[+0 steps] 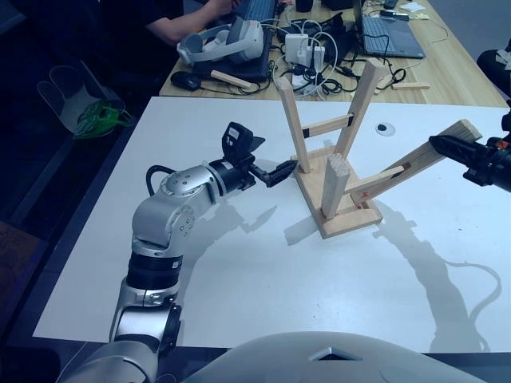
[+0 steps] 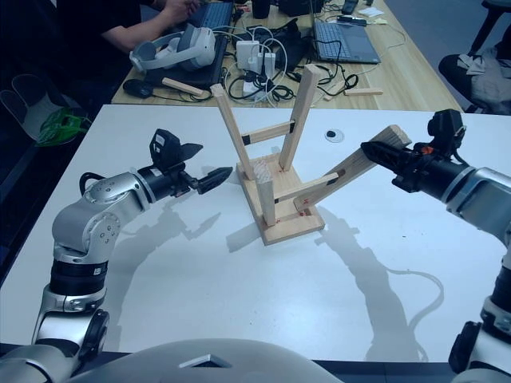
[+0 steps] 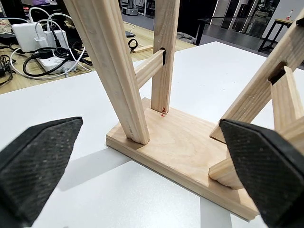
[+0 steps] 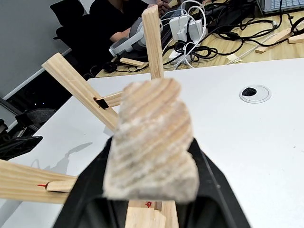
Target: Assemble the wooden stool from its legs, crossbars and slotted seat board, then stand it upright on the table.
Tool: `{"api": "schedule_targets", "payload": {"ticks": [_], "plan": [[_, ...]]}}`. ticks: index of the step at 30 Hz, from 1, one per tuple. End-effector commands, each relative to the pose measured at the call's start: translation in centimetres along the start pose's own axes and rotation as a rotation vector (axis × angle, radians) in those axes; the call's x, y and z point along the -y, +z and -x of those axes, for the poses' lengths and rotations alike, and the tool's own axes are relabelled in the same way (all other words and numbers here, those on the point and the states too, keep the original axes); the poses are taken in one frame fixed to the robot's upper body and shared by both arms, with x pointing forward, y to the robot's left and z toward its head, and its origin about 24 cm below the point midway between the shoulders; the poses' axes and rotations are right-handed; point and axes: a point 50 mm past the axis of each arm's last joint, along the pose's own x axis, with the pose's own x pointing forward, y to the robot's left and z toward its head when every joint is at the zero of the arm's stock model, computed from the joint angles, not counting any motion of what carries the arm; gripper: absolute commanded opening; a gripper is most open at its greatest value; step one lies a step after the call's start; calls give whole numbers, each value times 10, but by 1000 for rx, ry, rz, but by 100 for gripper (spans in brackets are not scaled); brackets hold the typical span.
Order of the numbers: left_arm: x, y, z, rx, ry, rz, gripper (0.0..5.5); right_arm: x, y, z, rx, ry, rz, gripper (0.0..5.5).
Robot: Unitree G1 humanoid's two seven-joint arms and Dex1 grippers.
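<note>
Stool upside-down mid worktop, seat flat, well off all edges; L tool agape just beside seat, R tool clamped on tilted leg end, wrist cam showing end grain betw. fingers.

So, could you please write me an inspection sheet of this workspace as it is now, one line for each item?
Surface: white table, with a round grommet in it.
Job's things: seat board flat on the table, legs pointing up; rear legs joined by a crossbar; front leg upright; leaning leg tilted outward.
Clutter: headset, mouse, laptop and a loose wooden piece, all on the wooden desk behind.
Grippers: left gripper open beside the seat board, not touching it; right gripper shut on the leaning leg's free end.
Cables: cable tangle with white chargers on the desk.
Surroundings: green object beyond the table's left edge.
</note>
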Motion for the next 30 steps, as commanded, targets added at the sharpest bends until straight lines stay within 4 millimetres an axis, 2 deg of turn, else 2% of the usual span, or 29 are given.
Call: {"api": "schedule_targets", "payload": {"ticks": [1,9,18,30], "plan": [[-1,1,-1,12,15,4,540,2,13,2,16,24,1,100],[1,0,-3,20,22,5,540,12,25,5,23,13,42,100],[-2,0,-2,21,32,4,540,15,6,6,-61,30,28,100],[0,-1,-4,28,30,-4,540,19,-8,7,-128,-17,22,100]]}}
